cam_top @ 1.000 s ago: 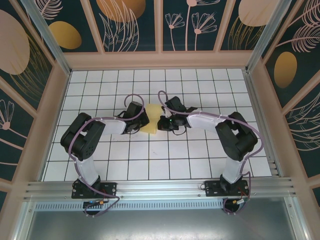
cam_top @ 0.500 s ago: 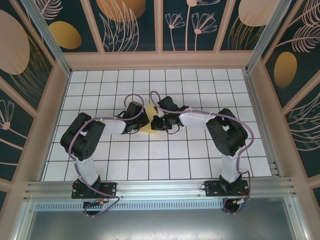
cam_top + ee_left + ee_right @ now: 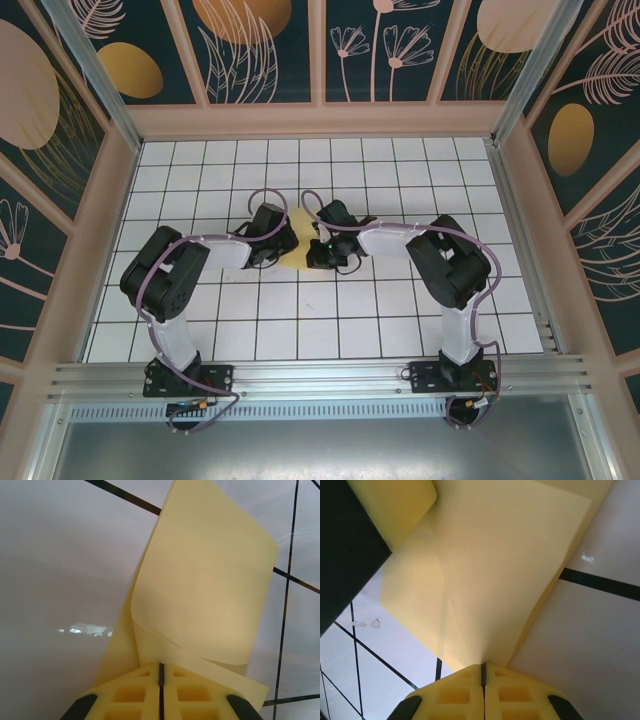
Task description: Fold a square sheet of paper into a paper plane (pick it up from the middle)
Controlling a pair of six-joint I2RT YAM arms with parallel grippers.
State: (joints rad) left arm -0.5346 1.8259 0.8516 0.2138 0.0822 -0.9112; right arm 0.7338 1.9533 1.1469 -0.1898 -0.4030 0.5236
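We are folding the sheet of paper at the middle of the bench, left claw and right claw both clenched on it from opposite sides, and we are aiming to line edges flush and press the crease flat slowly.

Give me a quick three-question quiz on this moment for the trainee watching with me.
1. True or false: the left hand is shut on the yellow sheet.
2. Pick one. In the top view, the sheet sits: A, between the two hands; B, against the far wall; C, by the right arm's base.
3. Fill in: the right hand is shut on the ____.

Key: 1 true; 2 A; 3 sheet.
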